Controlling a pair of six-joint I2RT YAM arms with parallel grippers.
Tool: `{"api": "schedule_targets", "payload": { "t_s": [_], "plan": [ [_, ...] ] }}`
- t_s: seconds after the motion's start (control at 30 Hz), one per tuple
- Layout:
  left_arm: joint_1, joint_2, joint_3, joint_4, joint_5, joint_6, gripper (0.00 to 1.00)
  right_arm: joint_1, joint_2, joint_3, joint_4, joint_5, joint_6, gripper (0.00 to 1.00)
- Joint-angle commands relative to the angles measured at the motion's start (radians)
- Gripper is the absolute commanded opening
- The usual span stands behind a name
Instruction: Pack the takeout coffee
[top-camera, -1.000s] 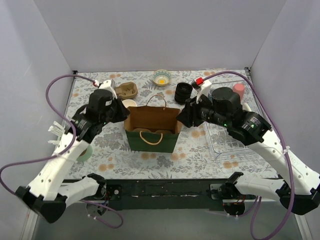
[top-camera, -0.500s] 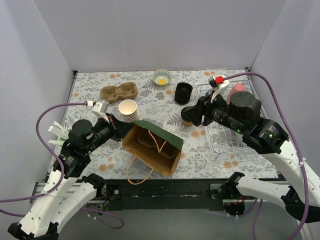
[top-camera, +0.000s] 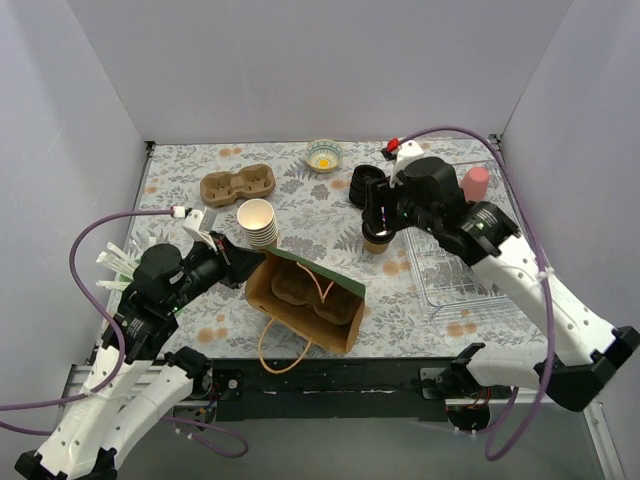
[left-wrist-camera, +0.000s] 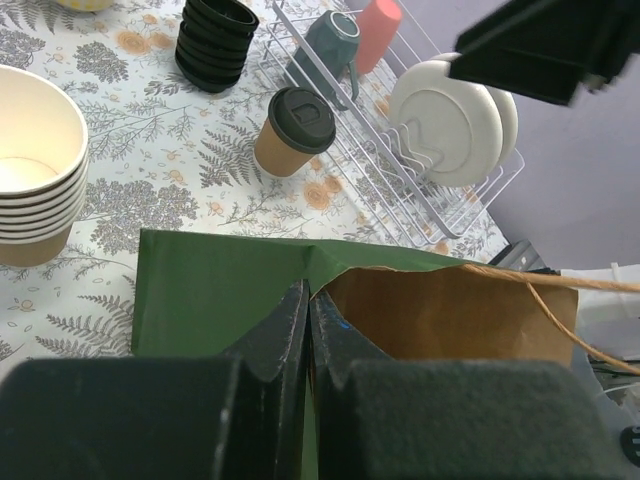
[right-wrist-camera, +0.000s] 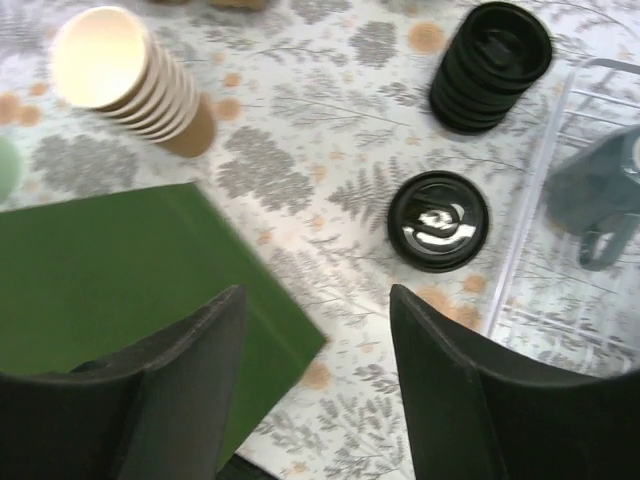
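Coffee (top-camera: 376, 240): upright on the table (top-camera: 310, 215), black lid on, brown wall showing under it. It stands between the lid stack (top-camera: 366, 185) behind it and the bag's far right corner in front, just left of the rack (top-camera: 450, 285). It is outside the bag and apart from it.

Right gripper (right-wrist-camera: 315, 305): over the coffee in the top view. Jaws are spread, nothing between them. The wrist view looks down past both fingers (right-wrist-camera: 180, 390). The coffee's lid lies beyond the right fingertip, and no contact shows.

Left gripper (left-wrist-camera: 308, 305): clenched on the bag (left-wrist-camera: 215, 290), pinching the green rim at a corner of the mouth. The fingers meet with only the paper between them.

Bag: tilted, mouth open to the overhead camera, green outside, brown inside. One string handle (top-camera: 285, 350) hangs toward the near edge of the table. Brown shapes sit inside; cannot tell what they are.

Around it:
- Cup stack (top-camera: 258, 222) is just behind the bag's left corner, near the left gripper, standing upright with its cream insides showing.
- Carrier (top-camera: 238, 184) is behind the cup stack, empty wells up.
- Bowl (top-camera: 323, 154) is at the back, well apart from the rest.
- The rack holds white plates (left-wrist-camera: 455, 120) on edge, a teal mug (left-wrist-camera: 330, 50) and a pink cup (top-camera: 476, 183) at its far end.
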Motion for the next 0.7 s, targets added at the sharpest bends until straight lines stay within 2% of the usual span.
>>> {"api": "schedule_targets", "payload": {
  "t_s": [0.0,0.2,0.47,0.67],
  "plan": [
    [0.003,-0.048,-0.009,-0.017,0.027,0.007,0.00,-0.118,0.131,0.058,0.000,0.028,-0.066,0.71],
    [0.003,-0.077,0.012,-0.080,0.045,-0.002,0.00,-0.255,0.300,0.026,0.028,-0.127,-0.159,0.90],
    [0.003,-0.120,0.035,-0.184,0.044,0.001,0.00,-0.285,0.473,0.115,-0.012,-0.167,-0.282,0.87],
    [0.003,-0.128,0.046,-0.212,0.030,0.004,0.00,-0.285,0.590,0.207,-0.067,-0.142,-0.287,0.86]
  ]
}}
